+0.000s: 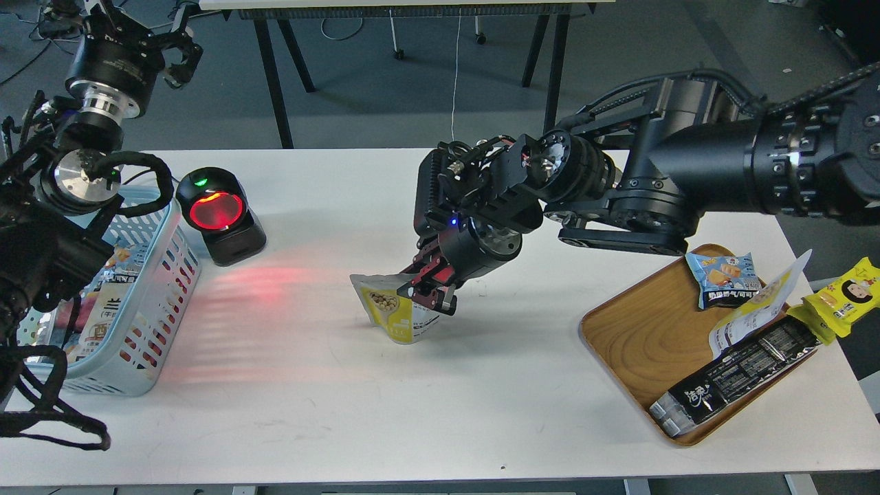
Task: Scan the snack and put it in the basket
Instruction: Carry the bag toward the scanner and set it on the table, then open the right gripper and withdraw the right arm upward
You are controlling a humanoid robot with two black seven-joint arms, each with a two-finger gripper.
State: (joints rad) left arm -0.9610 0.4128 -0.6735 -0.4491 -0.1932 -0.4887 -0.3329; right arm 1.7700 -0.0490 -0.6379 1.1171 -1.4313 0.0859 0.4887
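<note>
The snack [393, 311] is a stand-up pouch, yellow with pictured beans and a pale top. It stands upright at the middle of the white table, and its bottom seems to touch the surface. My right gripper [427, 291] comes in from the right and is shut on the pouch's upper right edge. The pale blue basket [167, 256] stands at the table's left edge with several packets inside. My left gripper [177, 49] is raised high behind the basket, its fingers apart and empty.
A black scanner [218, 214] with a glowing red window stands right of the basket and casts red light on the table. An oval wooden tray [639, 330] at the right holds a blue packet [723, 276], a pale pouch [755, 309] and a long black bar packet [735, 375]. A yellow cartoon-face packet [845, 297] lies beside it.
</note>
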